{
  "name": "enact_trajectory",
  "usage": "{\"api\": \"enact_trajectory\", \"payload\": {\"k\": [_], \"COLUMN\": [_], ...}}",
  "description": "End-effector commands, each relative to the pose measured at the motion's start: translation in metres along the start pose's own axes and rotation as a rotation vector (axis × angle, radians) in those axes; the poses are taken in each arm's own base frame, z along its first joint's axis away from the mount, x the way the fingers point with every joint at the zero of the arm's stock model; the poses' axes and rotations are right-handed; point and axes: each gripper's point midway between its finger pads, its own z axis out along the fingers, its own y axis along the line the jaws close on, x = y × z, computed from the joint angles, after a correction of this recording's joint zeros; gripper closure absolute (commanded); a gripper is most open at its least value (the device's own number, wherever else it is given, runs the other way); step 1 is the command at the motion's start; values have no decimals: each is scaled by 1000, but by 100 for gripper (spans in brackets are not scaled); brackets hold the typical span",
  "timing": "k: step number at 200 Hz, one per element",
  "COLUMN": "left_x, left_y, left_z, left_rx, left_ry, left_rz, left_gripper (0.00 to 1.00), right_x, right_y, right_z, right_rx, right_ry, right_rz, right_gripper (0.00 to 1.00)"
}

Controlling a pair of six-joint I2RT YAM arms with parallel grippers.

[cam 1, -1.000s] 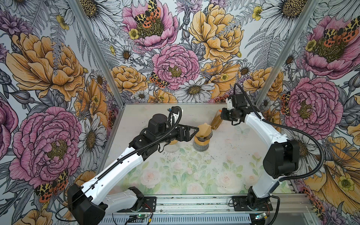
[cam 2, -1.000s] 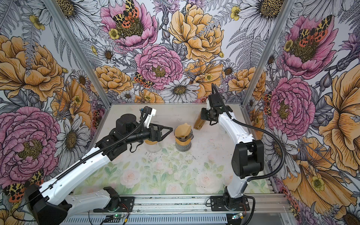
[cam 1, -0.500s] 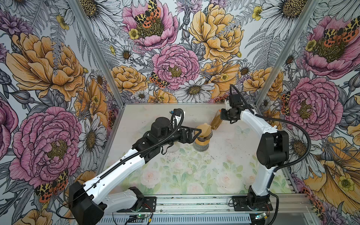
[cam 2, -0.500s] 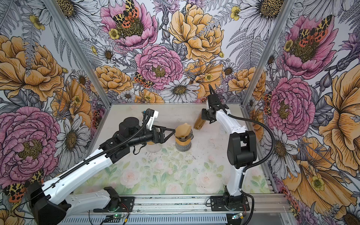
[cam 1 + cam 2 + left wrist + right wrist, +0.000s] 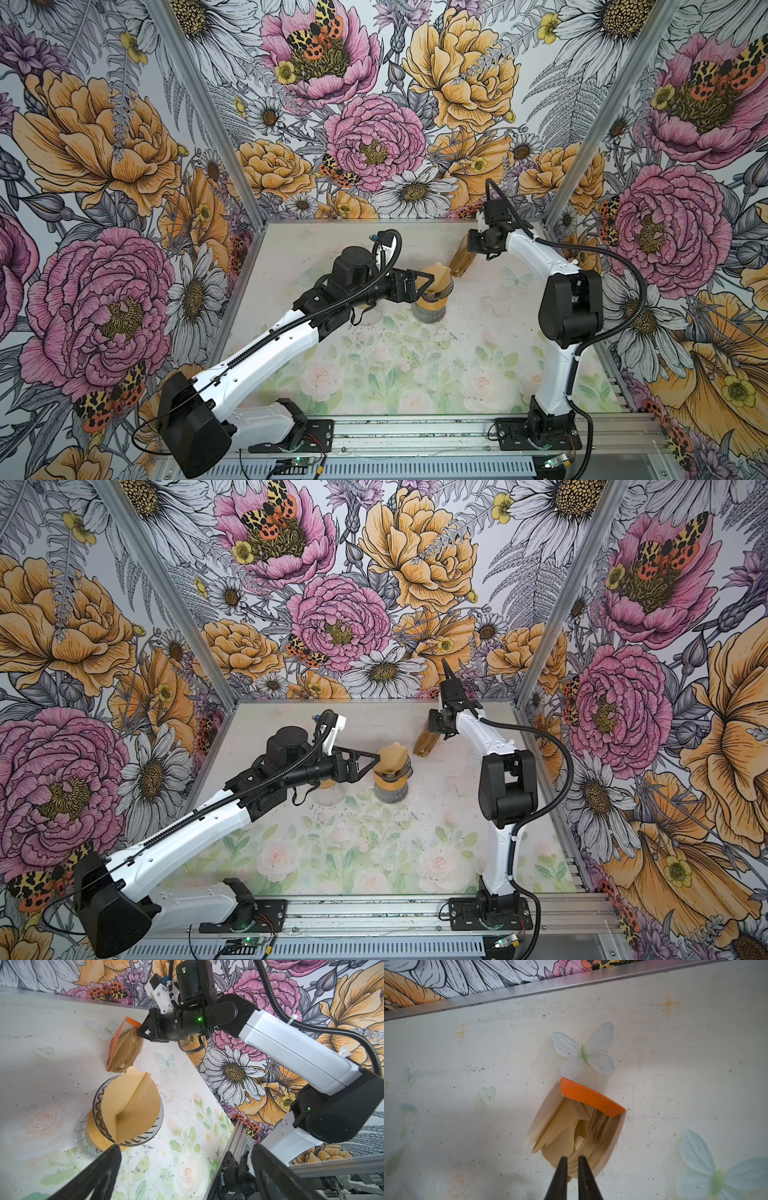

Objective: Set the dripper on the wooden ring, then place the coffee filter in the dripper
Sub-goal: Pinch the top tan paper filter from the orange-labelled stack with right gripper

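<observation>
Coffee filter (image 5: 128,1105) sits point-down in dripper (image 5: 159,1114), crease running upright, top edge well proud of rim, so prob. not fully seated. In a top view it lies at 3 o'clock from L hand (image 5: 428,286), right at the tips. L hand is spread wide, holding nothing. R hand (image 5: 572,1158) is farther off, approx 1 o'clock of dripper, near-closed, coming down over edge of filter pack (image 5: 571,1126) standing on surface (image 5: 467,1053). L is nearer for a press-down.

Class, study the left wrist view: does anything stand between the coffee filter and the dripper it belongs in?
Nothing visible does. The coffee filter already sits in the mouth of the dripper, partly opened, with the left gripper wide open beside it.
</observation>
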Motion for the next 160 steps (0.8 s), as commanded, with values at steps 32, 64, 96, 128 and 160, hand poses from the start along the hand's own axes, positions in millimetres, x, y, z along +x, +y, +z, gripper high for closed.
{"api": "enact_trajectory", "payload": {"k": [32, 64, 96, 128, 160], "left_x": [-14, -13, -12, -12, -11], "left_y": [-7, -4, -2, 0, 0], "left_z": [-4, -3, -3, -1, 2], "left_rx": [1, -3, -8, -12, -6], "left_ry": [-35, -32, -25, -22, -18], "left_rz": [32, 31, 29, 27, 20], "left_gripper": [1, 1, 1, 1, 1], "right_x": [-15, -14, -13, -11, -12], "right_y": [-2, -2, -2, -3, -3], "right_z": [9, 17, 23, 28, 33], "right_rx": [11, 10, 10, 13, 9], "right_ry": [-34, -23, -14, -6, -4], "right_rz": [-5, -6, -3, -3, 0], "right_gripper": [85, 85, 85, 85, 86]}}
